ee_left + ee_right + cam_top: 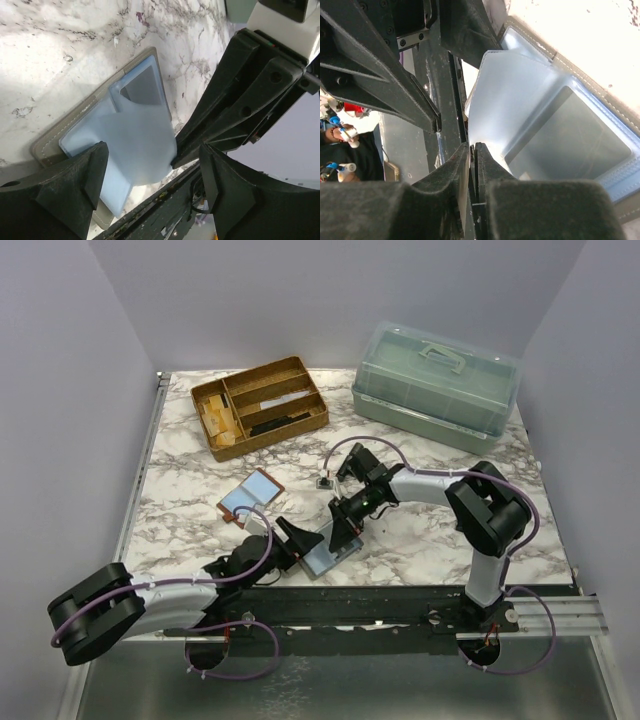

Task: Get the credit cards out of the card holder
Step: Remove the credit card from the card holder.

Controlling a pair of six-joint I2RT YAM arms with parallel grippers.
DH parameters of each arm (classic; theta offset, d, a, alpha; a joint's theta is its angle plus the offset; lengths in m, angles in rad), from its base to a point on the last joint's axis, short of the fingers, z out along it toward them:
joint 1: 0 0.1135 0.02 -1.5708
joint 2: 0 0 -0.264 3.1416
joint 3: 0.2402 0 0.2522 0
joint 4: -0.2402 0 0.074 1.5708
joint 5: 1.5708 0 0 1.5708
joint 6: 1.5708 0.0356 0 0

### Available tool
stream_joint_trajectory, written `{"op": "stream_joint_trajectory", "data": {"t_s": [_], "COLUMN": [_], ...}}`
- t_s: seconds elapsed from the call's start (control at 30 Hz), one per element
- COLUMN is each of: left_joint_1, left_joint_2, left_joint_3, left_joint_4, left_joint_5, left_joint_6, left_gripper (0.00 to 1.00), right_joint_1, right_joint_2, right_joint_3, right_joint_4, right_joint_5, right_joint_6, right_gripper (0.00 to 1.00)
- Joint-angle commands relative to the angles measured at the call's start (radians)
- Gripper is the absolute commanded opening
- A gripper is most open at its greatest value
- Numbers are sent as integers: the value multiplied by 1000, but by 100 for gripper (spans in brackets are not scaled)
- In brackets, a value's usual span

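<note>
Card holder (328, 555): lying open at lower centre, near the table edge.
Second card holder: lying open left of centre.
Left gripper (150, 170): gaping over a lifted sleeve.
Right gripper (473, 165): nearly shut, pinching that sleeve's edge.

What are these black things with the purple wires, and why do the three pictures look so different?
They are two robot arms bolted to a marble table. One picture looks down from above. The other two come from small cameras on the arms' wrists, so they show each pincer up close.

On the table lie a wooden tray, a green box with a lid, an open card holder farther back, and another card holder right under the arms.

The left pincer is open, over that near holder, holding nothing. The right pincer is nearly shut and seems to pinch the holder's see-through blue flap, lifting it.
</note>
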Motion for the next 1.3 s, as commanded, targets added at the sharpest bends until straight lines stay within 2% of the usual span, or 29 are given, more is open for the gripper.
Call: {"op": "stream_joint_trajectory", "data": {"t_s": [0.0,0.2,0.43,0.6,0.67,0.83,0.93,1.07,1.27], "left_joint_1": [5,6,6,6,6,7,9,18,54], "left_joint_2": [-60,-60,-28,-35,-37,-45,-49,-54,-101], "left_joint_3": [-22,47,77,120,143,174,178,209,254], "left_joint_4": [-116,-322,-418,-528,-596,-727,-769,-844,-874], "left_joint_5": [-78,-115,-117,-126,-130,-122,-109,-92,-16], "left_joint_6": [-71,-112,-120,-104,-99,-89,-77,-22,122], "left_gripper": [80,75,70,51,50,35,31,31,42], "right_joint_1": [26,54,60,65,64,64,63,55,10], "right_joint_2": [35,49,55,72,78,86,89,74,51], "right_joint_3": [33,44,56,64,64,72,84,105,87], "right_joint_4": [-9,-37,-68,-77,-77,-91,-118,-156,-114], "right_joint_5": [-53,-112,-125,-102,-93,-91,-100,-101,37], "right_joint_6": [-26,-57,-90,-91,-87,-96,-123,-163,-117], "right_gripper": [18,24,32,33,33,33,35,36,35]}}
